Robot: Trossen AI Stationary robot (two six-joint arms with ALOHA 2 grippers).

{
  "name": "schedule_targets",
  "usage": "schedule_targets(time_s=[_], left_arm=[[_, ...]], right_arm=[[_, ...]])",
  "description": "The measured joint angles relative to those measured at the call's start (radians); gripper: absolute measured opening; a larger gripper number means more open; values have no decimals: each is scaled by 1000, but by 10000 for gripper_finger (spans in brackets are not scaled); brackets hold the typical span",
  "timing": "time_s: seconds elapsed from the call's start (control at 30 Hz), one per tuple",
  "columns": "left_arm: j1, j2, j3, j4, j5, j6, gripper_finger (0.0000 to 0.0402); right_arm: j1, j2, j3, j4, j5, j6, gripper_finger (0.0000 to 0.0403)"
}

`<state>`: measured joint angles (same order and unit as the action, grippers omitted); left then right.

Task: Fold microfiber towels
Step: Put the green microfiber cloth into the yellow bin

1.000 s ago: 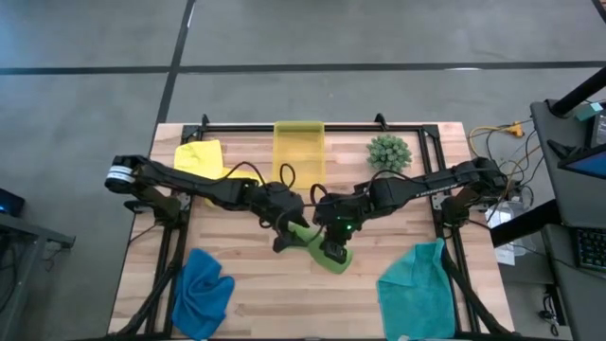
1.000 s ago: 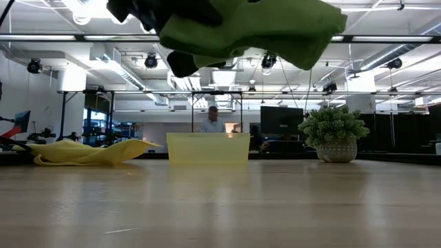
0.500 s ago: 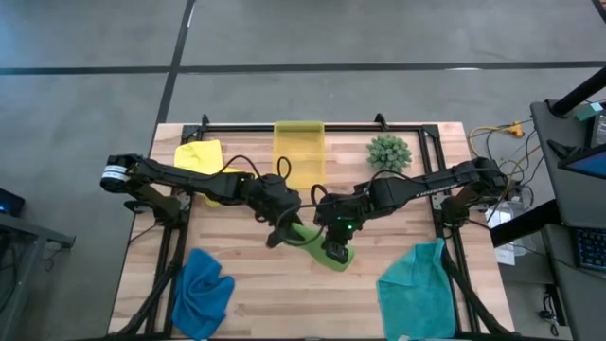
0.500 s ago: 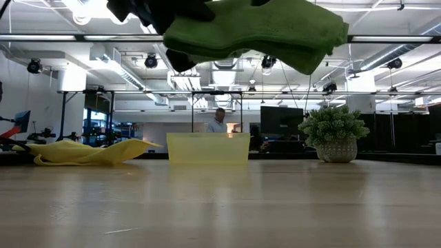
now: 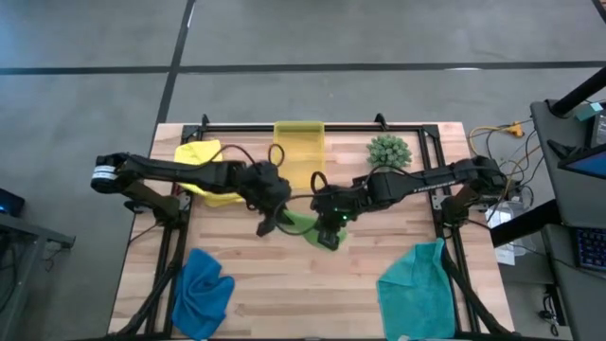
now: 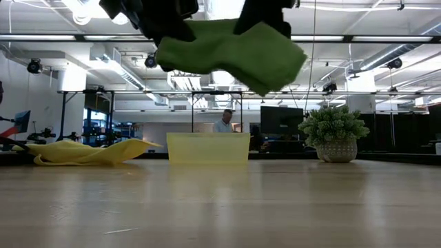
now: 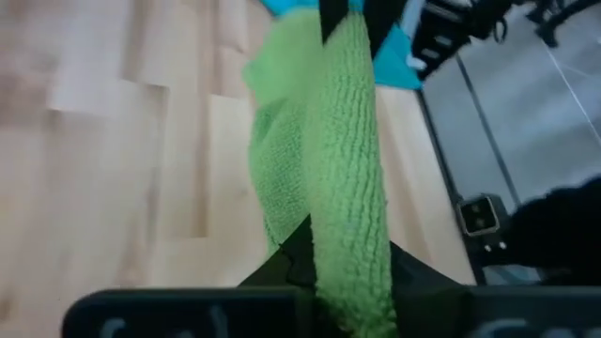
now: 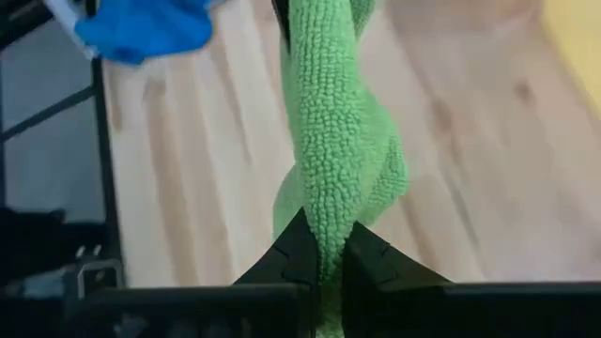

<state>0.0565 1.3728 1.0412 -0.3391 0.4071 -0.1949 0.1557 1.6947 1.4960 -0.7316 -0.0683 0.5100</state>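
Altogether four towels show from above: a yellow towel (image 5: pixel 202 161) by the bin (image 5: pixel 298 152), a blue towel (image 5: pixel 202 289) and a teal towel (image 5: pixel 414 284) at the table's (image 5: pixel 256 294) near corners, and the green towel (image 5: pixel 308 227) mid-table. Left gripper (image 5: pixel 270 225) and right gripper (image 5: pixel 329 232) are both clamped on the green towel, one at each end; only the low view shows it hanging clear above the wood, and a person (image 6: pixel 223 122) beyond the bin
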Motion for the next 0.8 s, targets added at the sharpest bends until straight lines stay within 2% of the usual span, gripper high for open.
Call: schedule_targets(time_s=[0.13,0.37,0.57,0.8], left_arm=[[76,-48,3,-11,1,19,4],[202,-98,60,-81,2,154,3],[307,-32,240,-376,-8,342,2],[388,144,512,-651,-53,502,2]], right_arm=[[-41,-1,0,37,17,-24,13],[-119,-1,2,115,50,-68,22],[-187,-2,0,92,71,-112,82],[-216,-14,0,44,78,-118,125]])
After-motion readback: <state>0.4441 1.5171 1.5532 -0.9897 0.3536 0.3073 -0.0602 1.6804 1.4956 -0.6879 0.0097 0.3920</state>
